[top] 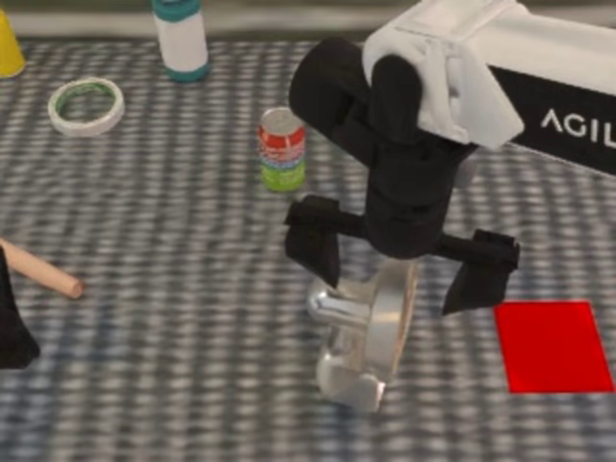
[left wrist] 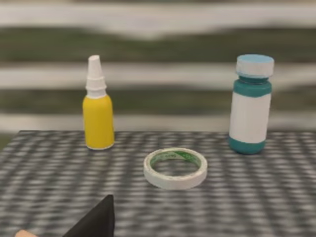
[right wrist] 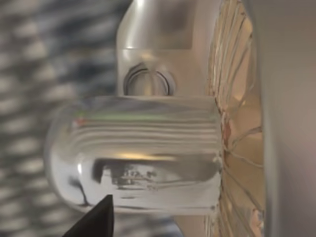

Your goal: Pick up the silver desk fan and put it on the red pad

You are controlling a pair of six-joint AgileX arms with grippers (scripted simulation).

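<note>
At the far left edge of the desk (top: 173, 385) sits the parked left gripper (top: 12, 332), only a dark sliver of it in the top view — whether its jaws are parted or closed cannot be told. Just beside it lies a wooden dowel (top: 43, 269). Toward the back left are a yellow bottle (left wrist: 98, 111), a tape roll (top: 87, 105) and a teal-and-white bottle (top: 181, 37); the left wrist view shows the tape lying between and in front of the two bottles. Further right stands a soda can (top: 282, 148), upright.

Near the middle, the right gripper (top: 399, 258) hangs over the fan (top: 371, 327), its jaws spread wide — one black finger on each side of the grille, neither touching it. The fan stands upright on its base on the desk, grille edge-on to the top camera. The right wrist view is filled by its chrome motor housing (right wrist: 138, 153) and ringed grille (right wrist: 237, 123).

The red pad (top: 553, 345) lies flat near the right edge, bare, just right of the fan.
</note>
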